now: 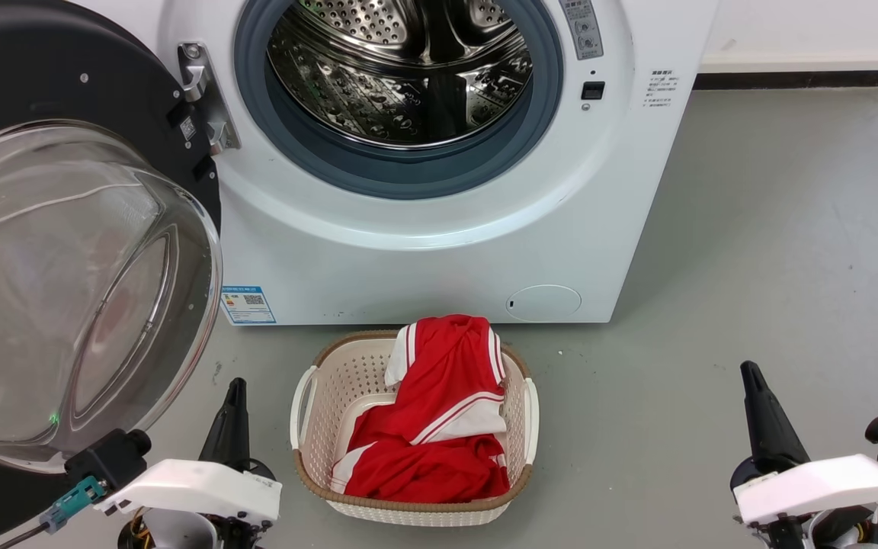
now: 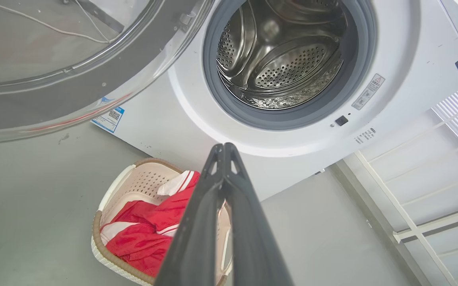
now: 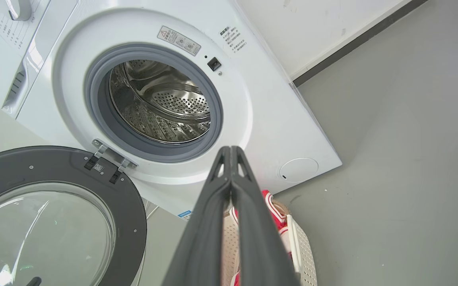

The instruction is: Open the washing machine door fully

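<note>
The white washing machine (image 1: 424,252) (image 2: 404,51) (image 3: 261,111) stands ahead with its steel drum (image 1: 401,69) exposed inside the grey rubber ring. Its black washing machine door (image 1: 65,99) (image 2: 86,87) (image 3: 129,222) with the clear glass bowl (image 1: 65,290) hangs swung out wide on the hinge (image 1: 199,91) at the left. My left gripper (image 1: 235,385) (image 2: 224,146) is shut, empty, low beside the door's bowl. At the lower right my right gripper (image 1: 748,370) (image 3: 231,149) is shut too, holding nothing, well apart from the machine.
A cream laundry basket (image 1: 309,404) (image 2: 111,190) (image 3: 302,246) with red and white clothing (image 1: 439,412) sits on the grey floor just before the machine, between my grippers. A white wall with dark skirting (image 1: 797,76) runs at the back right. White railing (image 2: 424,186) stands beside the machine.
</note>
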Motion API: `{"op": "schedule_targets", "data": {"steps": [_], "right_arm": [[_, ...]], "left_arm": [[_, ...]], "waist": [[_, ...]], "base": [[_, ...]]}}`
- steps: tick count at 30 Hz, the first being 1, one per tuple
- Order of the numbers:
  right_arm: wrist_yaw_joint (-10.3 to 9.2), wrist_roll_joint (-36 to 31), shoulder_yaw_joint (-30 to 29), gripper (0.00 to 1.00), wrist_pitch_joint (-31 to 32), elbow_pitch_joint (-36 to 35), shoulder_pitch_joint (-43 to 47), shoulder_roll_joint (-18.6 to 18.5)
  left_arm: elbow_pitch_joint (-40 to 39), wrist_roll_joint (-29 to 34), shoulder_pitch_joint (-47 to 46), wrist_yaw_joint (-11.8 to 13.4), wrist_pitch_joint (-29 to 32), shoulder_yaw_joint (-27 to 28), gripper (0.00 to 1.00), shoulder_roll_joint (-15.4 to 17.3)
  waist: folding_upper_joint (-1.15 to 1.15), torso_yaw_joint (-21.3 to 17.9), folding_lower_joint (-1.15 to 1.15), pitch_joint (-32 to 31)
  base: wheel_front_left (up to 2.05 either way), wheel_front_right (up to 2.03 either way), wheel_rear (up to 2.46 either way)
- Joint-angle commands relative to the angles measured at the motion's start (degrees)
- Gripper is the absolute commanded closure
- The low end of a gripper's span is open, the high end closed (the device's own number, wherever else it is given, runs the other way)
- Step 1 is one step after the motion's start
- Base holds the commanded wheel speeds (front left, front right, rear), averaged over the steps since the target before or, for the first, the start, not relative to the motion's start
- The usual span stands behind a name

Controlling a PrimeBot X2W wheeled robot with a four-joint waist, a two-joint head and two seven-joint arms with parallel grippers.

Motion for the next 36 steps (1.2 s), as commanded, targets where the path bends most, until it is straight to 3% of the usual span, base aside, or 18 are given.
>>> {"op": "schedule_targets", "data": {"steps": [1, 36], "right_arm": [[0.00, 2.12, -0.18, 1.00, 0.21, -0.37, -1.52, -0.53], [-0.01, 27.40, -1.77, 1.00, 4.83, 2.58, -3.70, -0.76]], "left_arm": [[-0.51, -1.73, -1.73, -0.47, 0.39, 0.70, 1.00, 0.11], [1.43, -24.11, -2.62, -4.32, 6.57, 5.76, 1.00, -1.93]], "waist": [[0.00, 0.01, 0.00, -0.03], [0.00, 0.22, 0.00, -0.86]], "base": [[0.00, 0.00, 0.00], [0.00, 0.00, 0.00]]}}
